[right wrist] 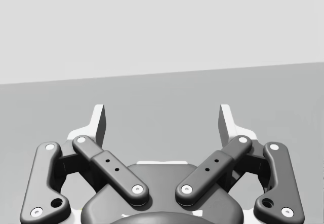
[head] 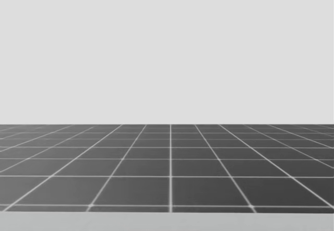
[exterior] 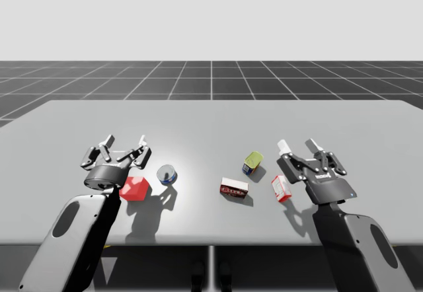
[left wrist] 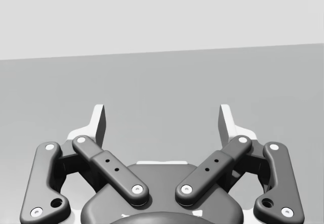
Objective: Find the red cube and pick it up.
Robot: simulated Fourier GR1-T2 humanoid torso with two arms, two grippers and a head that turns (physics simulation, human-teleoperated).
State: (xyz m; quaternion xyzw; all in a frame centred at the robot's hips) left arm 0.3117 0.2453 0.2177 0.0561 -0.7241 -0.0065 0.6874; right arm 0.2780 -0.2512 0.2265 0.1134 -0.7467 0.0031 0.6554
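red cube (exterior: 134, 188): one plain bright-red block, top face lighter than its sides, sitting flat on the grey table (exterior: 211, 117) near the front edge and toward the left end, just beside my left arm's wrist, with a blue round can (exterior: 167, 174) standing upright near it toward the table's middle. left gripper (exterior: 125, 140) (left wrist: 162, 120): held past the cube toward the far edge, fingers spread wide apart over bare table. right gripper (exterior: 297, 145) (right wrist: 162, 120): toward the right end, fingers likewise wide apart, a small red-and-white box (exterior: 281, 187) beside its wrist.
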